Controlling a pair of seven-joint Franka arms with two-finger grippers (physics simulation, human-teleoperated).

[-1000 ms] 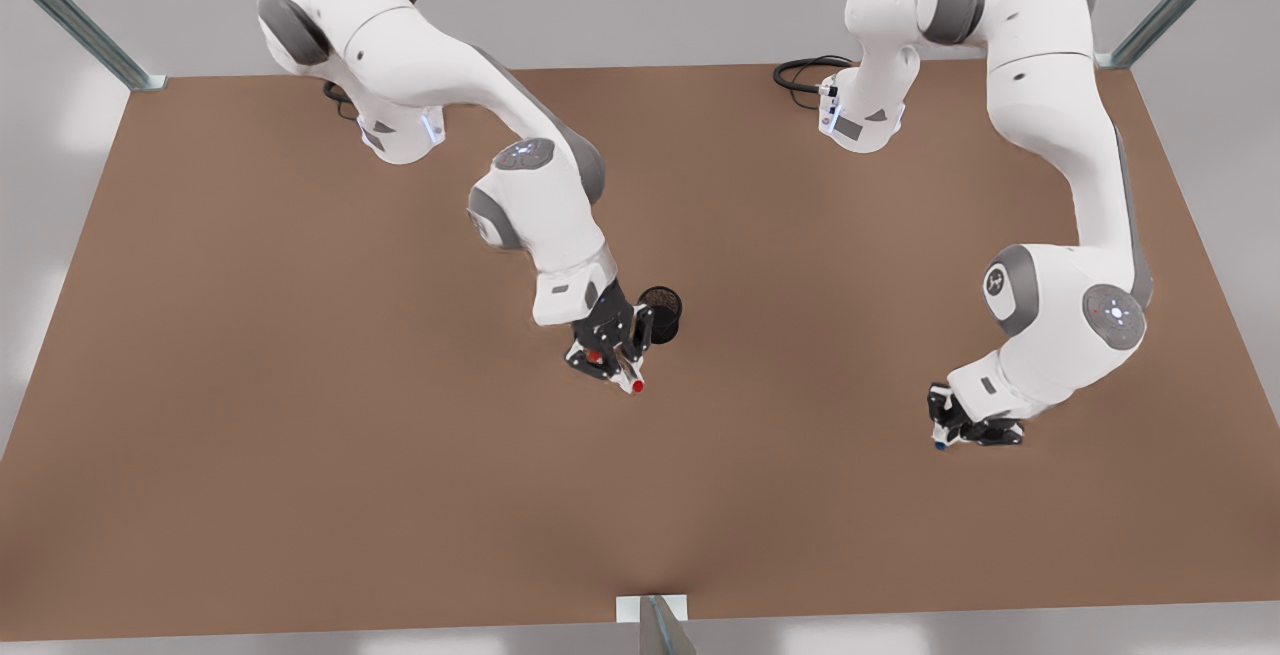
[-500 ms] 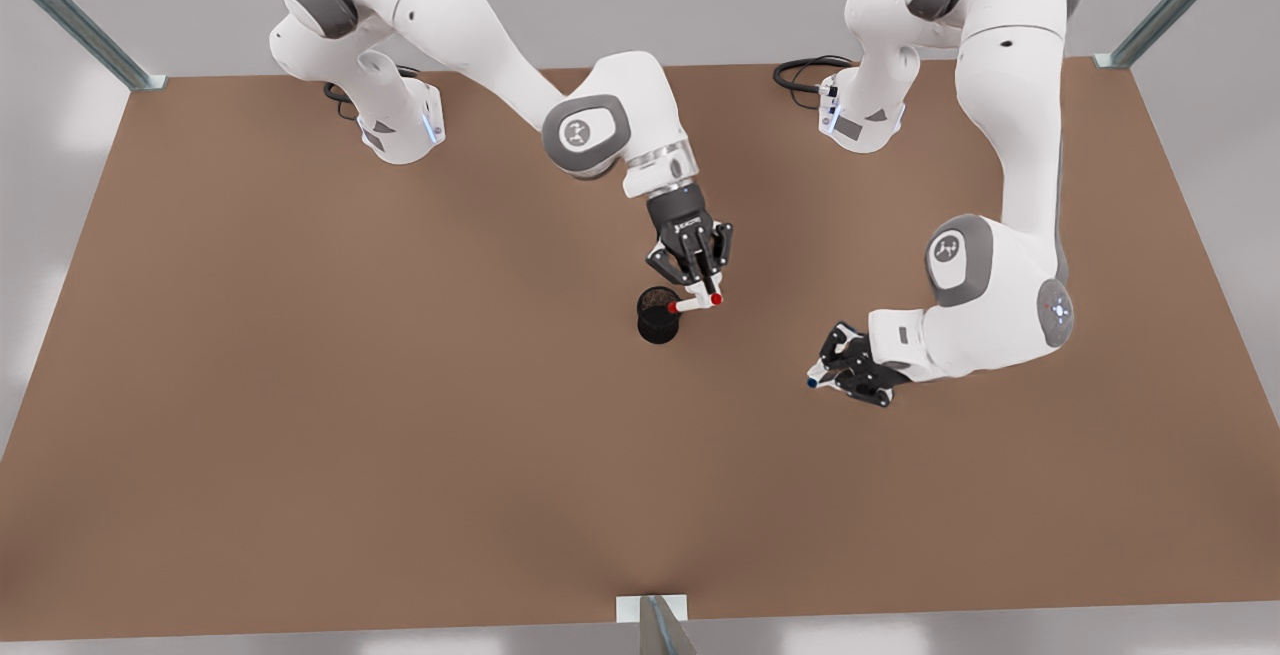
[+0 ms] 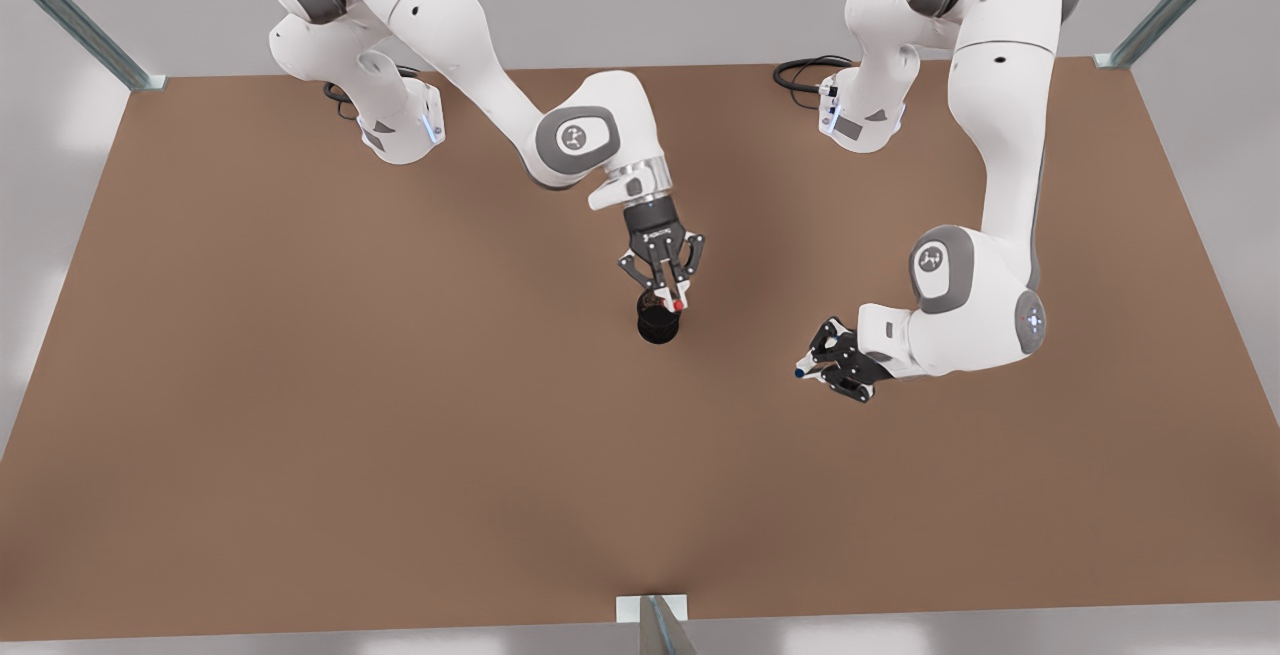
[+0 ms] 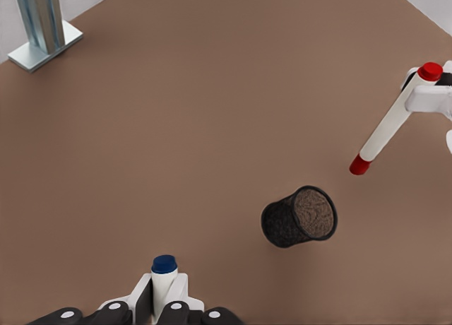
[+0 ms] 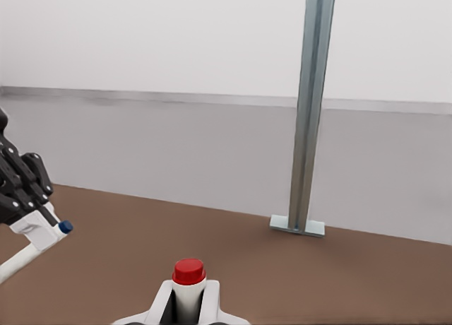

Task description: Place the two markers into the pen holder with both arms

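The black mesh pen holder (image 3: 657, 325) stands mid-table; it also shows in the left wrist view (image 4: 299, 217). Directly above it hangs my right gripper (image 3: 672, 297), shut on the red-capped marker (image 3: 677, 304), which points down toward the cup's rim (image 4: 390, 121) (image 5: 188, 279). Off to the front view's right, my left gripper (image 3: 815, 367) is shut on the blue-capped marker (image 3: 801, 372) (image 4: 164, 272), a little above the table and well clear of the cup. The right wrist view catches that gripper (image 5: 32, 212) with the blue marker (image 5: 42, 234).
A brown table (image 3: 300, 385) spreads around the cup. Metal posts stand at the near edge (image 3: 655, 625) (image 4: 42, 21) and at the far corners (image 3: 1170, 5). A black cable (image 3: 800, 70) lies by one arm's base.
My right gripper has turned the red marker from lying sideways to pointing down over the pen holder. My left gripper with the blue marker has crept slightly toward the cup.
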